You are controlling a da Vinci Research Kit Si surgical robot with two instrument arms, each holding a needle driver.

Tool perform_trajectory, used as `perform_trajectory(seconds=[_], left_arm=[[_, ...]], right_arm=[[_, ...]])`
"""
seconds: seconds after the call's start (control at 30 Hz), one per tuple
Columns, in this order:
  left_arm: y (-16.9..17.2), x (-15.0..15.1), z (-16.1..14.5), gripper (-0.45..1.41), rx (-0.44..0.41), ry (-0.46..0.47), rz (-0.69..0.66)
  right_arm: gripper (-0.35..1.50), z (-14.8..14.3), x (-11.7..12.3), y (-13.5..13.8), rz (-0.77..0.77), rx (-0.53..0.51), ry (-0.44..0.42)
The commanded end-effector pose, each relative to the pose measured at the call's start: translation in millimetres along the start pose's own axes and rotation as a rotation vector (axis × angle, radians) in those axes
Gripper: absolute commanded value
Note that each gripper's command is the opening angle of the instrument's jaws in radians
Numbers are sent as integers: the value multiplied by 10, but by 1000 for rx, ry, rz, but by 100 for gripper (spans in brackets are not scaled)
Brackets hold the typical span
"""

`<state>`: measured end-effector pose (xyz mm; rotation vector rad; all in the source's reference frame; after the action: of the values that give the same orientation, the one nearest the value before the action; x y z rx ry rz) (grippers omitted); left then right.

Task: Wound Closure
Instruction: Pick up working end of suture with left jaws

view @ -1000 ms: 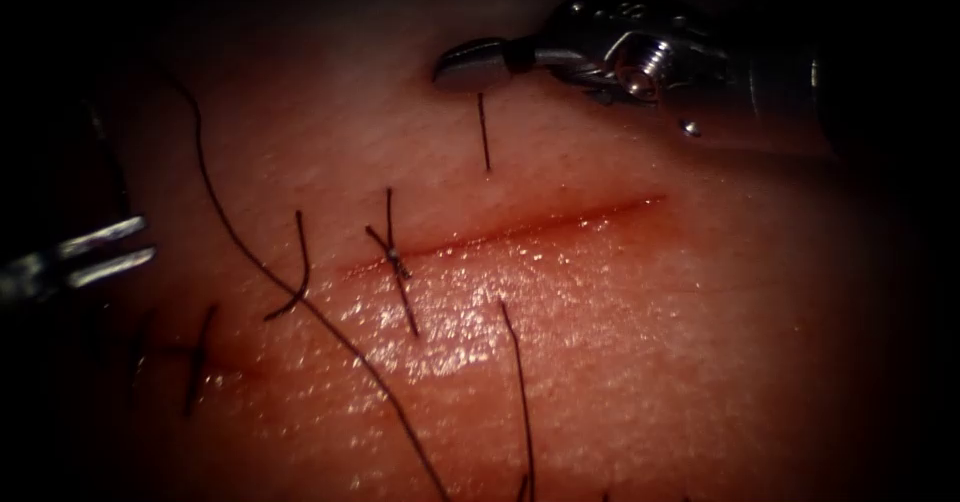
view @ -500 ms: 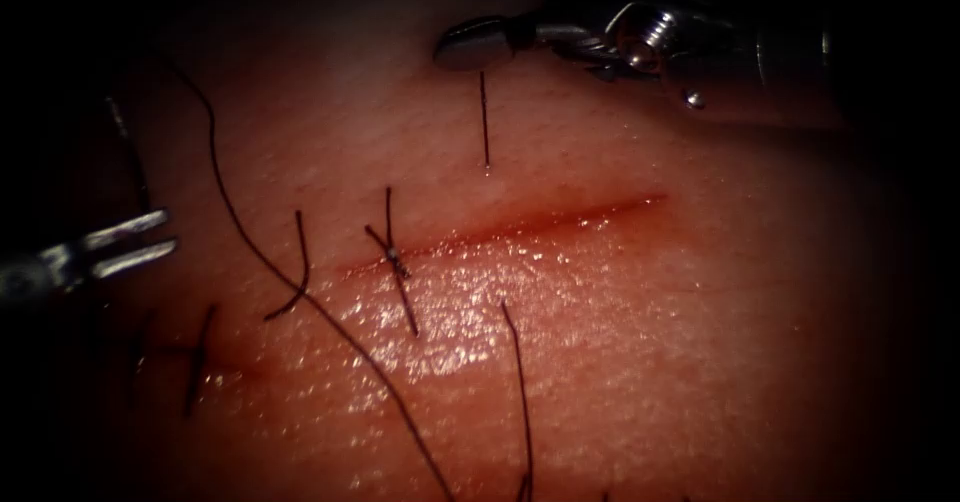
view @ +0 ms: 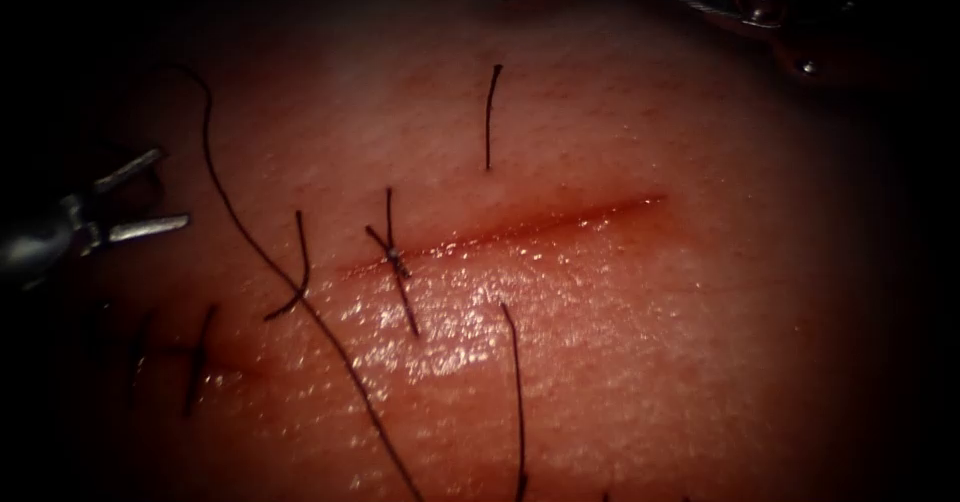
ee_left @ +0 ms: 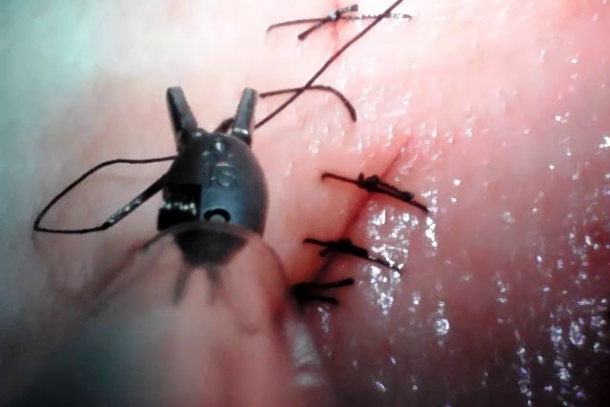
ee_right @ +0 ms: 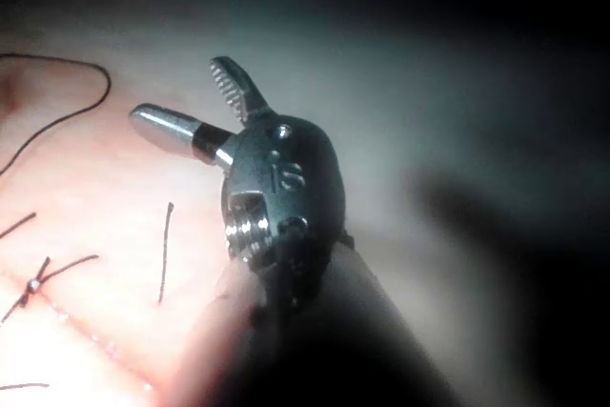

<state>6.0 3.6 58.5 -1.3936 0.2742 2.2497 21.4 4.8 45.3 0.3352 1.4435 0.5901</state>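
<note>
Nearest: pale pink, wet, glistening tissue (view: 650, 362). A loose dark cut end of thread (view: 517, 392) stands out of it, well apart from both tools.

Long dark thread (view: 260, 252) runs across the near tissue and up past the left arm's steel needle driver (view: 172, 188). It passes close by that tool's jaw tips. In the left wrist view the tool (ee_left: 212, 94) has its jaws spread, with dark thread or needle showing between them. I judge it is parked beside the slack, ready to take it.

Next: the thin red cut (view: 540, 222), with red fluid along its line. A knotted dark stitch (view: 397, 257) crosses its left part, between the two tools.

Beyond the cut: a short upright thread stub (view: 488, 117), free, just short of the right tool's tips.

Farthest: the right arm's steel needle driver (ee_right: 176, 91). Its jaws are apart and empty, one toothed face showing. It hangs off the tissue, likely held clear of the stub.

Where the needle lies I cannot tell. Neither tool holds it.
</note>
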Motion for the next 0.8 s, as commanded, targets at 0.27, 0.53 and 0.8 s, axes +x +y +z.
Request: perform_trajectory(seconds=[0.27,0.53,0.8], left_arm=[[-2,1,10,125,38,-18,-109],[0,6,-17,130,25,-18,-134],[33,29,-55,136,-62,-130,-117]], right_arm=[[113,-30,-4,-36,-40,-4,37],[113,-43,-46,-69,-99,-31,17],[115,-62,-64,-86,-123,-61,5]])
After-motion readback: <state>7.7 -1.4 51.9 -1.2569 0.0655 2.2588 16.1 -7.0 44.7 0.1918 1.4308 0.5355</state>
